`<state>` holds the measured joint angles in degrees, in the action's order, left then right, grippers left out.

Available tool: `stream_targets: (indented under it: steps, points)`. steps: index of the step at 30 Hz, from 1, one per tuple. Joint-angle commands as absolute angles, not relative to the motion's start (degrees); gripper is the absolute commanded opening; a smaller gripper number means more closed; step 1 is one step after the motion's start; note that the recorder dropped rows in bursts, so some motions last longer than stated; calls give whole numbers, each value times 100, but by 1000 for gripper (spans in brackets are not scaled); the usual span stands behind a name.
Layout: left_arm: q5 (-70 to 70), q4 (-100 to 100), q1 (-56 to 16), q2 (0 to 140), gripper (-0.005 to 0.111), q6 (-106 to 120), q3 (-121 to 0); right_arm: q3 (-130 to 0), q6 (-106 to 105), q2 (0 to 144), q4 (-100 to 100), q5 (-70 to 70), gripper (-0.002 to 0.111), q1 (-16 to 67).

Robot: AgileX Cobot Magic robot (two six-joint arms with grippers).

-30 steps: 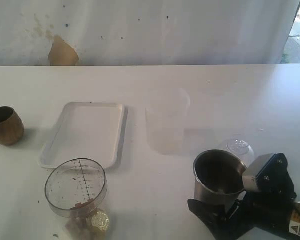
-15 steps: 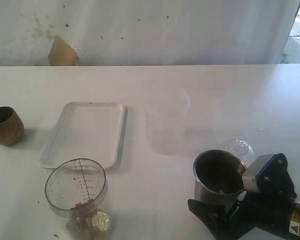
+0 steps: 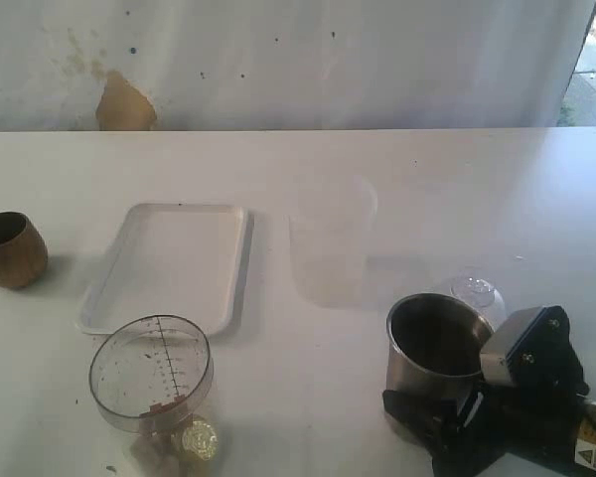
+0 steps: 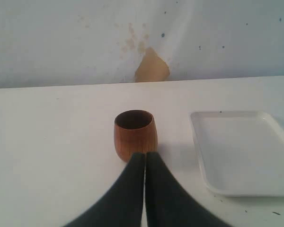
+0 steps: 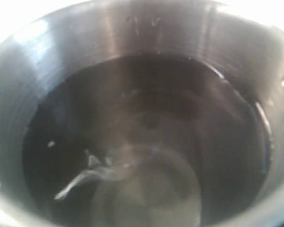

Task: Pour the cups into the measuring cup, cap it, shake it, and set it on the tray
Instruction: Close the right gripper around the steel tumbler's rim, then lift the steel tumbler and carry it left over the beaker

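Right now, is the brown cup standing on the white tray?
No, the brown cup stands beside the tray, apart from its rim.

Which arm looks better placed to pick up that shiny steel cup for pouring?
The right. The right gripper has a jaw on either side of the steel tumbler, and its wrist camera looks straight into it. The left gripper is shut, far off by the brown cup.

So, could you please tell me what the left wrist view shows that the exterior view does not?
Only the left wrist view shows the left gripper, shut. Only the exterior view shows the measuring cup, frosted beaker, clear domed lid and the steel tumbler with the right gripper around it. Both show the brown cup and the white tray.
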<state>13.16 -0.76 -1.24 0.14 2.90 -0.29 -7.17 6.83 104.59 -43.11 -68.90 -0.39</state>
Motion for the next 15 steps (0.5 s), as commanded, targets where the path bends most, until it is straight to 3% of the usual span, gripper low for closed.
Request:
stream_targets:
  steps: [1,9,15]
  points:
    - [1308,-47,-129,0,1,286,0,-740,661,10464,-4413,-6996,0,-64]
    - [1308,-47,-129,0,1,286,0,-894,1145,9506,-4529,-6996,0,-64]
    - [1319,-47,-129,0,1,286,0,-1571,2417,8526,-5152,-6076,0,198]
